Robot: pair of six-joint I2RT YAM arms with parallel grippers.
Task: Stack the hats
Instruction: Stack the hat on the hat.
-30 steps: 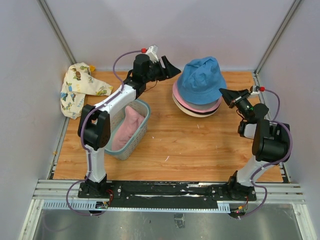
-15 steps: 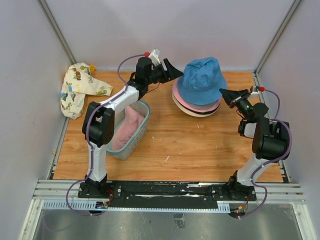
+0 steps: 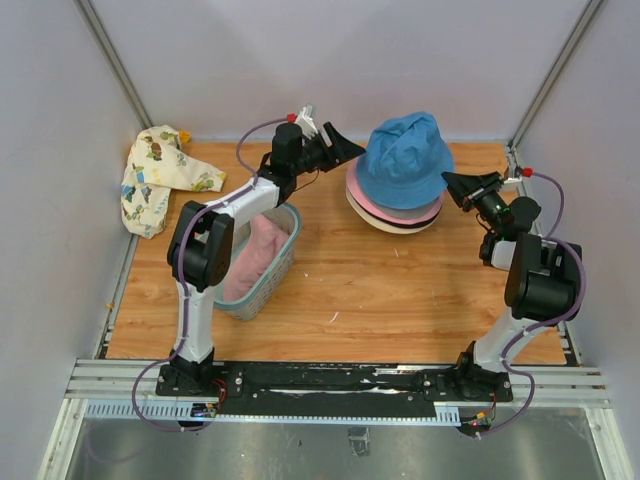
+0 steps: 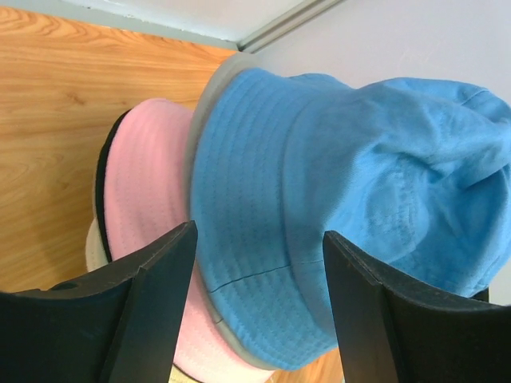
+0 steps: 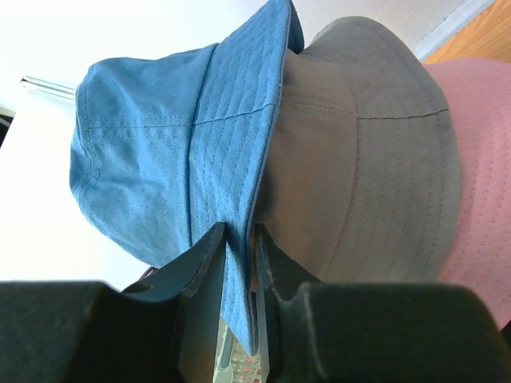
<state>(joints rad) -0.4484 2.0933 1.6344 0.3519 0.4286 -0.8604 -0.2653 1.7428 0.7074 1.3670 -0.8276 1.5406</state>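
Just right of the table's centre, toward the back: a pile of hats, four layers on show. On top, the blue hat, crown crumpled and leaning toward the back wall. Under it a grey hat, then a pink hat, then a cream hat flat on the wood at the very bottom, with a thin dark edge between pink and cream.

Left tool up against the pile's left side, spread wide apart, nothing gripped. From its own camera, two black fingers framing the blue brim, with the pink brim just below. Very close to the fabric; contact or not, hard to say.

Over to the right tool, in at the pile's right side, and here the interesting bit: the blue brim edge-on, tucked right between the two fingers. Only a narrow slot there, fabric filling it. Pinched tight or just loosely flanked? Cannot tell from this angle.

Elsewhere: a blue-grey mesh basket beside the left arm, pink fabric bundled inside. A printed cream cloth crumpled at the far left corner, well apart from the pile.
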